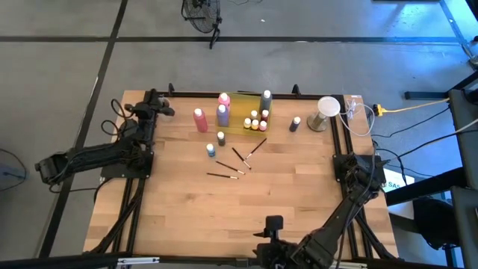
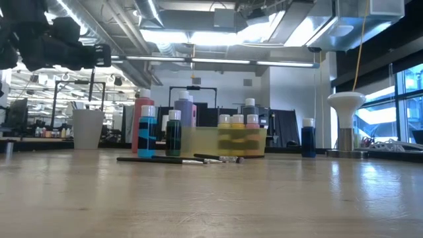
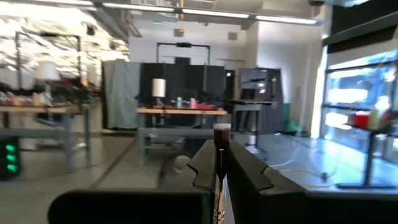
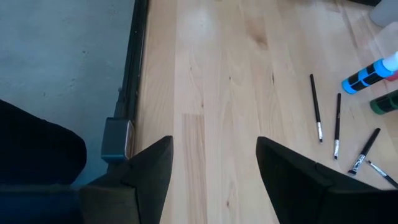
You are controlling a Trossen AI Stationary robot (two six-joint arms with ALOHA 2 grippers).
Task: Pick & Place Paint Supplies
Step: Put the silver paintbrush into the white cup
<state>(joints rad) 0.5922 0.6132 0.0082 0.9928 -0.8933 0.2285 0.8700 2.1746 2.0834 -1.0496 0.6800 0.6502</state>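
Wooden table (image 1: 187, 217): you have the left gripper (image 3: 219, 171) clamped on a brush (image 3: 220, 162) at the far-left corner, right gripper (image 4: 214, 162) spread empty

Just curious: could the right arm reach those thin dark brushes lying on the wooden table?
Probably yes: the right gripper is open and empty, with only bare wooden table between it and the thin dark brushes.

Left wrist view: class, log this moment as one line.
left gripper: shut on paintbrush | right gripper: open, empty, over table
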